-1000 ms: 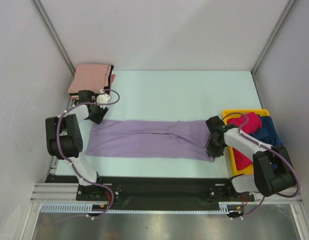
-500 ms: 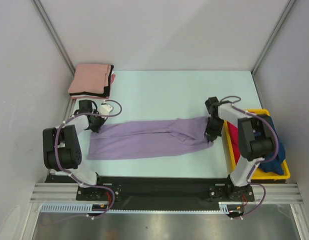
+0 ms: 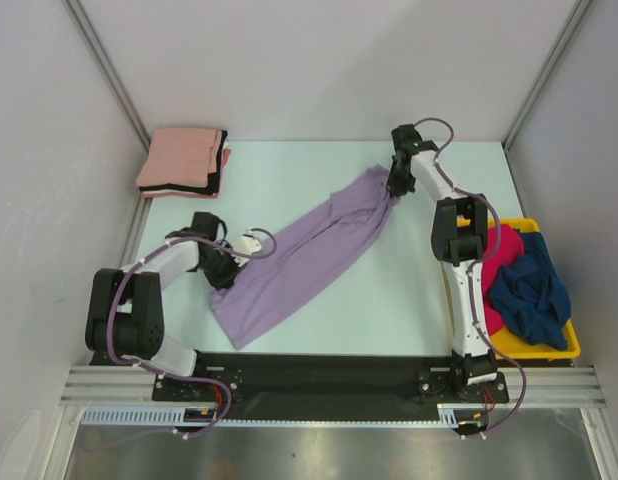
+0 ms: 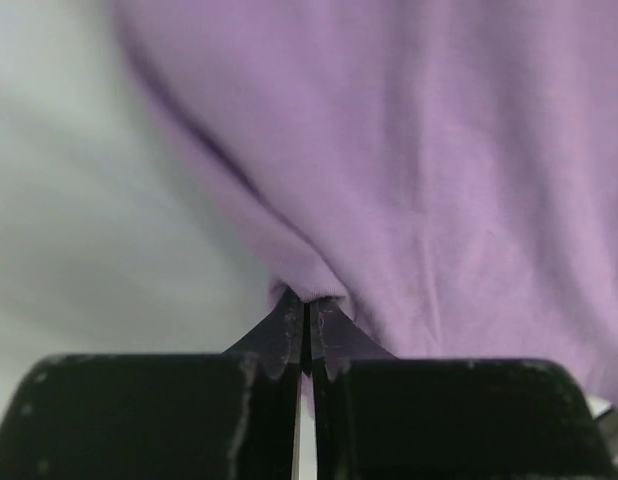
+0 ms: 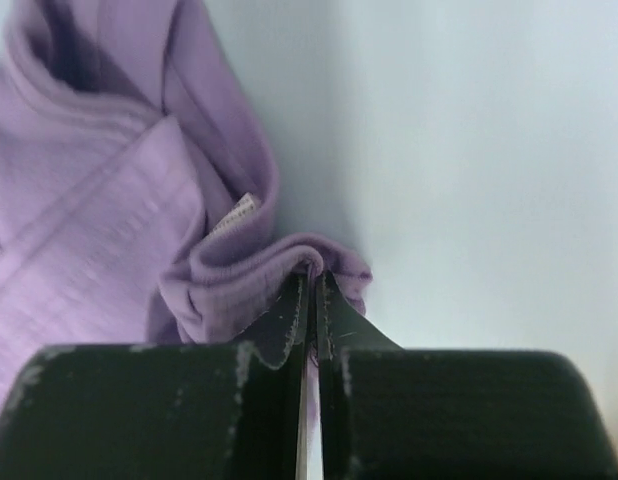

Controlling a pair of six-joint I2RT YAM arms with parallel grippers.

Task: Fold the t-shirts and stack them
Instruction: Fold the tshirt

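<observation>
A lavender t-shirt (image 3: 304,255) lies stretched in a diagonal band across the table, from near left to far right. My left gripper (image 3: 226,270) is shut on its near-left edge; the left wrist view shows the cloth (image 4: 409,170) pinched at the closed tips (image 4: 307,305). My right gripper (image 3: 393,186) is shut on the far-right end, with a bunched fold (image 5: 239,270) caught between its tips (image 5: 314,275). A folded salmon pink t-shirt (image 3: 179,160) rests on a black one (image 3: 226,157) at the far left corner. A red t-shirt (image 3: 501,250) and a dark blue one (image 3: 529,290) lie crumpled in the bin.
The yellow plastic bin (image 3: 549,350) stands at the right edge beside the right arm's base. Grey walls enclose the pale table (image 3: 309,170) on three sides. A black rail (image 3: 309,370) runs along the near edge.
Both grippers closed on the lavender shirt's ends. The right arm swung its end far back; the left drew its end nearer and to the right, turning the shirt from level to diagonal.
</observation>
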